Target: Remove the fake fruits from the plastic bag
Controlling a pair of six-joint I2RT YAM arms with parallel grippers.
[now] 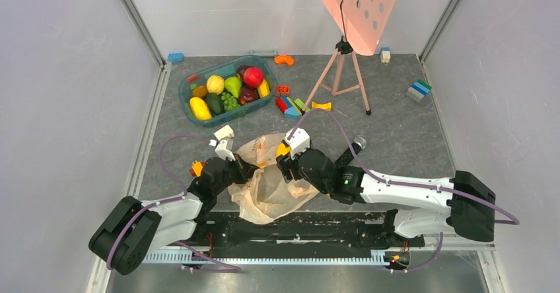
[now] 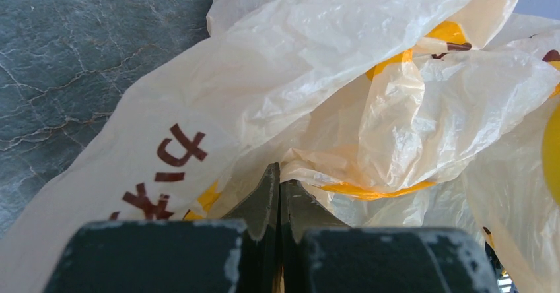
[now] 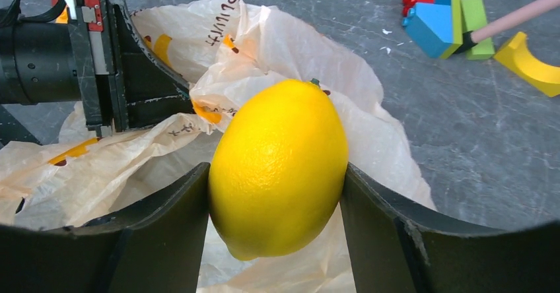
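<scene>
**Plastic bag.** The plastic bag lay crumpled on the table, near the arm bases and between the two grippers. It was cream-coloured and translucent, printed with brown characters and orange-yellow marks. Its contents, if any, could not be made out through the folds.

**Left gripper.** The jaws of the left gripper were pressed together, with a fold of the bag's upper edge pinched between them. The right wrist view confirmed the film was caught at the jaw tips and raised above the rest of the bag.

**Right gripper.** The jaws of the right gripper were clamped on a yellow lemon, one jaw against each side. The lemon's long axis was roughly upright with a slight tilt. The lemon was over the open bag, with film visible beneath and behind it. Whether it touched the film could not be determined.

**Other items.**
- Other fake fruits sat in a teal tub at the far left of the table, well apart from the bag. They included a red round one, a maroon one, a green pear shape, green grapes, yellow ones and a dark green one.
- Building blocks lay loose just right of the tub.
- A tripod stood beside the blocks, with its feet on the table.
</scene>
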